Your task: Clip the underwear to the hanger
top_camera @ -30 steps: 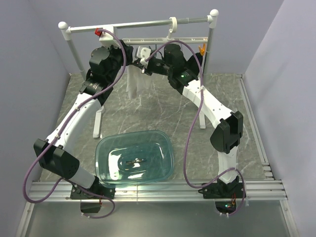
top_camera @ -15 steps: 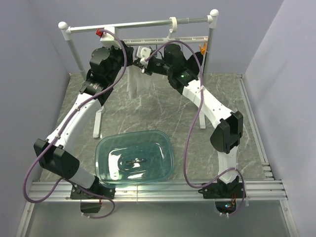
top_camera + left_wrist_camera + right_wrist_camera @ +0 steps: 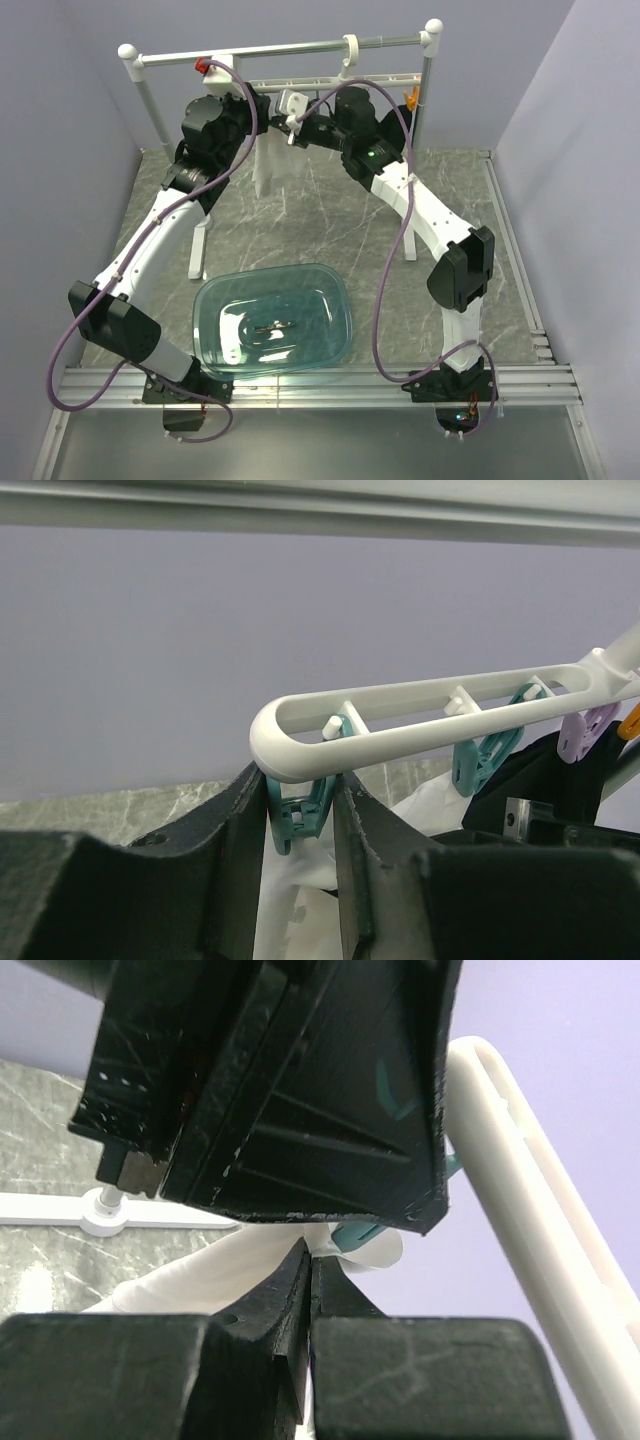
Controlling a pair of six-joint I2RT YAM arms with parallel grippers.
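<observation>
The hanger [image 3: 340,79] hangs by its hook from the back rail; its white bar also shows in the left wrist view [image 3: 420,715]. My left gripper [image 3: 262,108] [image 3: 298,792] is shut on the end teal peg [image 3: 300,805], one finger pressing each side. The white underwear [image 3: 270,168] hangs below that peg, its top edge [image 3: 320,855] right under the peg's mouth. My right gripper [image 3: 298,128] [image 3: 310,1255] is shut on the underwear's upper edge [image 3: 200,1270] and holds it up against the teal peg [image 3: 355,1232]. Whether the peg bites the fabric is hidden.
The grey metal rail [image 3: 280,48] on white posts spans the back. A second teal peg [image 3: 490,755], a purple peg [image 3: 578,735] and an orange peg [image 3: 408,98] hang further along the hanger. A clear teal bin [image 3: 215,300] sits at the front centre. Walls stand close on three sides.
My right gripper has lifted the underwear slightly up. The left gripper has stayed on the peg.
</observation>
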